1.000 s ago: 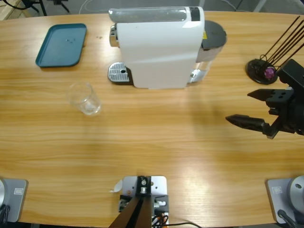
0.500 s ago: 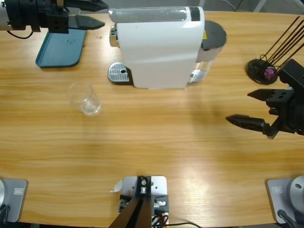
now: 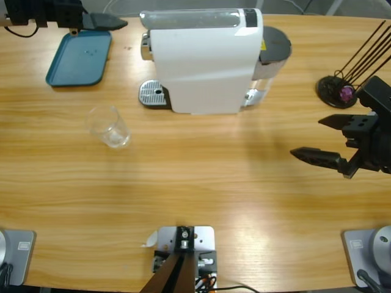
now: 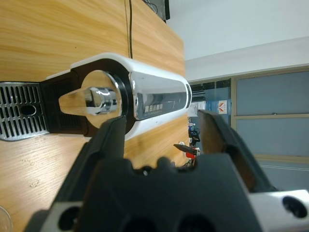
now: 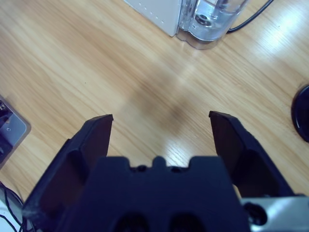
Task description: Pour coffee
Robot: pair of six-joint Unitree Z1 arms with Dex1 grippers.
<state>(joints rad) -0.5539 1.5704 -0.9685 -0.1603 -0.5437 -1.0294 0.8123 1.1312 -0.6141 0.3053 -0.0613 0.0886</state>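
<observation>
A white coffee machine (image 3: 204, 58) stands at the back middle of the table, its metal drip tray (image 3: 153, 93) facing left. An empty-looking clear glass (image 3: 110, 126) sits on the wood left of it, apart from the drip tray. The coffee is out of view. My left gripper (image 3: 104, 23) hovers open over the far left corner and points at the machine. In the left wrist view the chrome spout (image 4: 99, 101) shows just beyond my left gripper (image 4: 161, 118). My right gripper (image 3: 305, 137) is open above bare wood at the right, holding nothing, as the right wrist view (image 5: 160, 117) confirms.
A teal tray (image 3: 79, 58) lies at the back left under the left arm. A black stand (image 3: 335, 91) with thin rods sits at the back right, near the right arm. The machine's clear water tank (image 5: 212, 19) is at its right end.
The left arm came into the high view at the top left corner, then drew slightly up toward the edge. The right arm, glass and machine have not moved.
</observation>
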